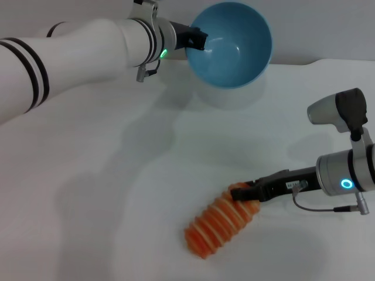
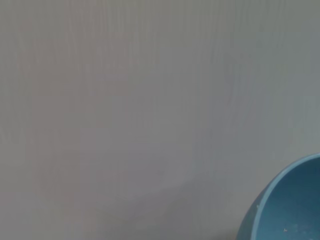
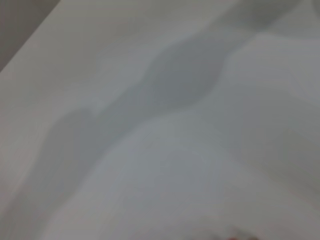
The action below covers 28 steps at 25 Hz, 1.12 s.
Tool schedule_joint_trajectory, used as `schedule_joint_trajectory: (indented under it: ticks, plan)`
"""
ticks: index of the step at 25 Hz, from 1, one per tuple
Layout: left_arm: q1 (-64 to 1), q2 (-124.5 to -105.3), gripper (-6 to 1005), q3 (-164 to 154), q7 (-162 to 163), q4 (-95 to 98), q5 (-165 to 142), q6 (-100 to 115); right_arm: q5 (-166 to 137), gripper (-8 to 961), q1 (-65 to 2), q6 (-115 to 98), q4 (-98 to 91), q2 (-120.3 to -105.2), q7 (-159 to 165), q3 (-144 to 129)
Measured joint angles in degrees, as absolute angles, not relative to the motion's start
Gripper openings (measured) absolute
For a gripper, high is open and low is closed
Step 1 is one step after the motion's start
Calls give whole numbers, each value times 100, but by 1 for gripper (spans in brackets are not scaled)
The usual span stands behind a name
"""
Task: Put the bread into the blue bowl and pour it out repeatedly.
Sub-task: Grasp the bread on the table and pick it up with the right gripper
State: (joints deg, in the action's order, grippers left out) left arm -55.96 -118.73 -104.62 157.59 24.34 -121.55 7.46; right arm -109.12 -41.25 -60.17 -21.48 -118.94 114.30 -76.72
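Bread (image 1: 220,225) lies on the white table (image 1: 105,193) in the lower centre of the head view, striped side up, long axis running from lower left to upper right. Right claw (image 1: 240,193) sits at the loaf's upper right end and is closing on it. Blue bowl (image 1: 231,44) is at the top centre, tipped with its opening toward the camera and empty; the left claw (image 1: 196,40) is clamped on its left rim.

Judged step: regrasp the bread for loading.
- Confirm a firm pinch before lifting; an end grip may let the loaf swing.
- Level the bowl, opening up, before the bread arrives.
- Lower the loaf lengthwise along the bowl's middle, since it looks about as long as the bowl is wide.
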Motion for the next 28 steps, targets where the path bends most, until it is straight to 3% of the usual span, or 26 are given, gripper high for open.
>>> schedule_joint_trajectory:
  ticks: [9, 28]
  plan:
    - [-5535, -11860, 0, -10453, 15759, 2434, -12155, 736, -10887, 373, -3948, -6041, -2753, -11901, 11416, -7655]
    - [-5481, -11827, -1, -10449, 15723, 2430, -12174, 1055, -10979, 235, -3828, -6317, -4755, -11858, 10995, -7104]
